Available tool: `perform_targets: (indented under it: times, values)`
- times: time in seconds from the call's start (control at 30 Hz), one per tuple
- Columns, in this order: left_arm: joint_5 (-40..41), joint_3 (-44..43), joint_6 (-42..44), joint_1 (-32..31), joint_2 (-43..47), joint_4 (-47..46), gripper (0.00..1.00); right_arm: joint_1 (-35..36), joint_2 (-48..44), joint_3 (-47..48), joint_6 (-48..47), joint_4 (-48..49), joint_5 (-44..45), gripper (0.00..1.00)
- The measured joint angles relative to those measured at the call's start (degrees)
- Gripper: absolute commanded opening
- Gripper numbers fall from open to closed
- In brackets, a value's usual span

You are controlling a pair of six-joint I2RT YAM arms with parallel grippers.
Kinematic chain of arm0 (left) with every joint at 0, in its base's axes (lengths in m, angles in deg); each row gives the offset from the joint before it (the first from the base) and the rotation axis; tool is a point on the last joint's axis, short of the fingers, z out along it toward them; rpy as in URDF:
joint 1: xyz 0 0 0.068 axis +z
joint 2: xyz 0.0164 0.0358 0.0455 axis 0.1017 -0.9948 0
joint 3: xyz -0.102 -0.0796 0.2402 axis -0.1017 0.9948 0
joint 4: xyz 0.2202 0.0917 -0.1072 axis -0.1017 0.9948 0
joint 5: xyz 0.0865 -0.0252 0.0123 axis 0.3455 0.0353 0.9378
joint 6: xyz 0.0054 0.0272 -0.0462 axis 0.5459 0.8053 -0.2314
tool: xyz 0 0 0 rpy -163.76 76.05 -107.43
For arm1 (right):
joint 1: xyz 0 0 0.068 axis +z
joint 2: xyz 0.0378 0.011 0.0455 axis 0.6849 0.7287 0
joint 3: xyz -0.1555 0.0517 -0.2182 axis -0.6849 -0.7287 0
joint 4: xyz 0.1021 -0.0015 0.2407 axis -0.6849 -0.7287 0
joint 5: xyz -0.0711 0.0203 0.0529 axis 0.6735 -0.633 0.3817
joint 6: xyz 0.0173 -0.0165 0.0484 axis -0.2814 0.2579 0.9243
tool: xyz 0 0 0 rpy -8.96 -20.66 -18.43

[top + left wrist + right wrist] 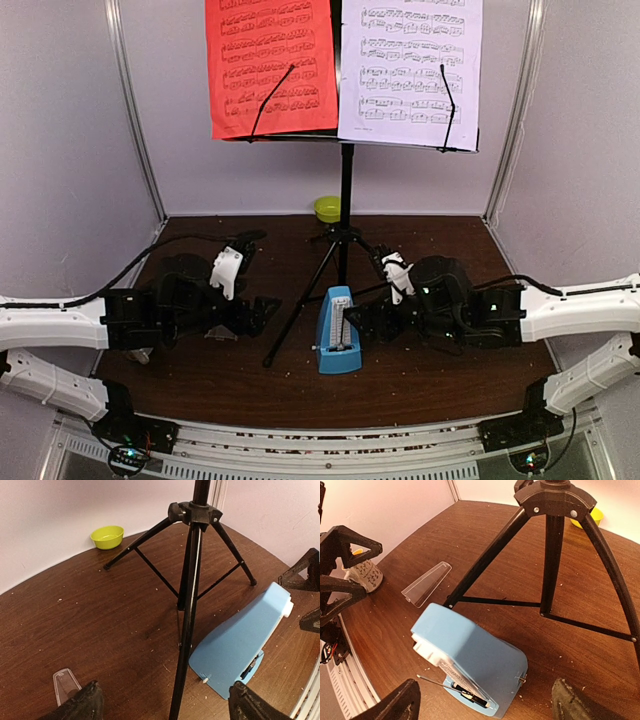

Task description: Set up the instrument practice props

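Observation:
The black music stand (346, 185) stands at the back centre on tripod legs (190, 580). A red sheet (270, 65) and a white sheet (410, 70) rest side by side on its desk. The blue metronome (338, 335) stands upright by the front tripod leg, its pendulum bare. Its clear cover (426, 583) lies flat on the table to the left, also in the left wrist view (64, 684). My left gripper (265, 310) is open and empty, and the front leg stands beyond its fingertips (85, 705). My right gripper (362, 318) is open and empty, short of the metronome (470, 650) without touching it.
A lime-green bowl (327, 208) sits at the back wall behind the stand. A white patterned mug (362, 572) stands at the left, near the left arm. The tripod legs spread across the middle of the brown table (430, 380).

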Motion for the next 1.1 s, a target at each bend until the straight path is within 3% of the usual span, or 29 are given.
perform_targets:
  times: [0.07, 0.37, 0.77, 1.1]
  values:
    - [0.28, 0.0, -0.17, 0.0, -0.02, 0.07, 0.98, 0.0, 0.35, 0.17, 0.63, -0.28, 0.0, 1.0]
    - [1.14, 0.0, -0.94, 0.0, -0.02, 0.48, 0.97, 0.68, 1.42, 1.03, 1.2, -0.63, 0.52, 1.0]
    - [1.62, -0.02, -1.29, 0.0, -0.02, 1.4, 0.98, 0.2, 2.93, 3.15, 4.07, -7.37, 7.54, 1.0]
    - [1.99, -0.02, -2.08, 0.74, -0.02, 1.42, 0.98, -4.35, -3.13, -2.99, 5.81, -10.51, 8.72, 1.0]
